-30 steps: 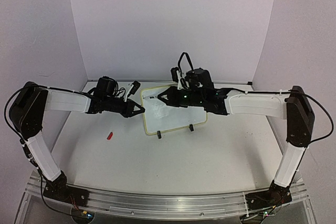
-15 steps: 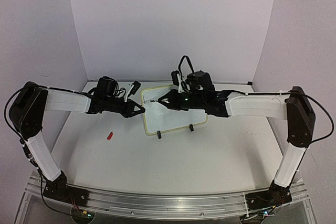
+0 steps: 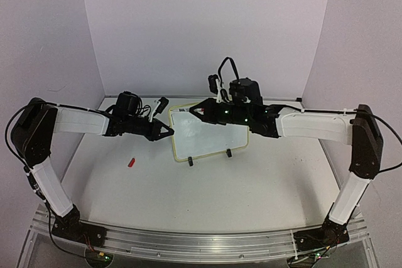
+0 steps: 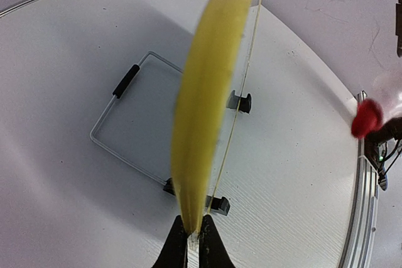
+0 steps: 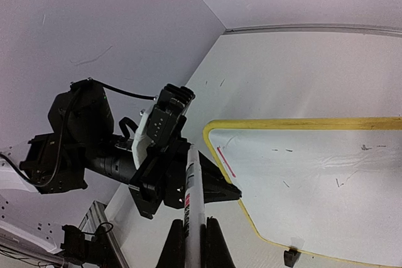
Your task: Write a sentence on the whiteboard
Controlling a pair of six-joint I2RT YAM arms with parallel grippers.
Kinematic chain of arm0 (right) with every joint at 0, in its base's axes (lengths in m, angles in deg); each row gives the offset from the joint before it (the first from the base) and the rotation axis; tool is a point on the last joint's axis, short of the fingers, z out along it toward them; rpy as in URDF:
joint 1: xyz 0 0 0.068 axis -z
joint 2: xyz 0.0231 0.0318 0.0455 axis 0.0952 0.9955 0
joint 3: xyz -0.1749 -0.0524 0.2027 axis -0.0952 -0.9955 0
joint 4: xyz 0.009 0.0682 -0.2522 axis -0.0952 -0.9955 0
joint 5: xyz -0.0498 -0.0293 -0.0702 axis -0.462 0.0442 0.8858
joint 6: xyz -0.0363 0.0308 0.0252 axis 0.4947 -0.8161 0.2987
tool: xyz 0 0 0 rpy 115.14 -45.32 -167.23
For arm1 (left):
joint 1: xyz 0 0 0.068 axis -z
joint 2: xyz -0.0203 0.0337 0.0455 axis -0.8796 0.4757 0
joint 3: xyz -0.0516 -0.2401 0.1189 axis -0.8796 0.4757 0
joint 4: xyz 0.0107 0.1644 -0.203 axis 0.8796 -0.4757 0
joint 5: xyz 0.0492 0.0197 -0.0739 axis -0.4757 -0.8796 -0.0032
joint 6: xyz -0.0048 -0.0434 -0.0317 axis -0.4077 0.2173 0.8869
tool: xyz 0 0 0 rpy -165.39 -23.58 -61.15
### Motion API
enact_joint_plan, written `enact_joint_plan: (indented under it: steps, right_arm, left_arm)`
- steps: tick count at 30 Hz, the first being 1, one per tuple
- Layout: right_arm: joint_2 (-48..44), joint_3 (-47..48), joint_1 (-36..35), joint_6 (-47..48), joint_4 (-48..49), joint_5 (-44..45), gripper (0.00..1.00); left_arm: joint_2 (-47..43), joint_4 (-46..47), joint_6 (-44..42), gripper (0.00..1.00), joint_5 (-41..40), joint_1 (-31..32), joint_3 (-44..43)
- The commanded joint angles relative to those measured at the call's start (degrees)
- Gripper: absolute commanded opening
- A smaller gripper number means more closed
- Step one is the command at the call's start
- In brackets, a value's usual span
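**Marker lifted off the board, left grip unchanged**

Since a second ago the right fingers (image 5: 173,252) have risen off the face of the whiteboard (image 3: 213,137) and now hang over its upper left edge. The right arm's elbow has swung out towards the right wall. The left arm has not moved.

The right fingers are clamped narrow on a white marker (image 5: 194,187), whose long axis points left, towards the left arm. The left fingers (image 4: 178,250) are pinched shut on the board's yellow left rim.

The whiteboard stands in the far middle of the surface (image 3: 207,199). Its long axis runs left to right, and it leans back on a wire stand (image 4: 125,81) and two black clip feet (image 3: 190,161). Its face is turned up and towards the arm bases. The sentence (image 5: 281,150) shows only as a few faint short strokes, too small to read.

The back wall is near behind the board. A broad stretch of surface lies open in front of it, out to the near rail. A small red piece (image 3: 131,162) lies to the left of the board, well apart from it.
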State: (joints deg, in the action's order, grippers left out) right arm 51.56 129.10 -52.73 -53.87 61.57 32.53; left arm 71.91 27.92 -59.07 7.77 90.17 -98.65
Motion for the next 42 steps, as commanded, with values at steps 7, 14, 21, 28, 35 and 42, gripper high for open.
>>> enact_joint_plan:
  steps: [7,14,21,28,35,42]
  right_arm:
    - [1.4,2.6,0.3,0.7,1.6,2.7,0.00]
    - [2.6,3.4,0.3,0.9,0.9,3.0,0.00]
    - [2.9,3.5,0.3,1.1,0.6,4.2,0.00]
    - [2.7,2.8,0.3,1.2,0.1,5.9,0.00]
    - [-0.2,0.3,0.3,1.9,-0.6,8.0,0.00]
    - [-1.9,-1.7,0.3,2.2,-1.4,9.0,0.00]
  left_arm:
    - [-0.4,-1.9,-1.2,0.00,-2.7,0.1,-1.7]
    - [-0.4,-2.0,-2.0,0.00,-2.6,0.2,-1.8]
    - [-0.3,-2.1,-2.8,0.00,-2.6,0.2,-1.8]
    - [-0.4,-2.2,-2.9,0.00,-3.0,0.3,-1.9]
    - [-0.4,-2.2,-3.1,0.00,-3.2,0.3,-1.8]
    - [-0.7,-2.4,-3.2,0.00,-3.6,0.2,-1.9]
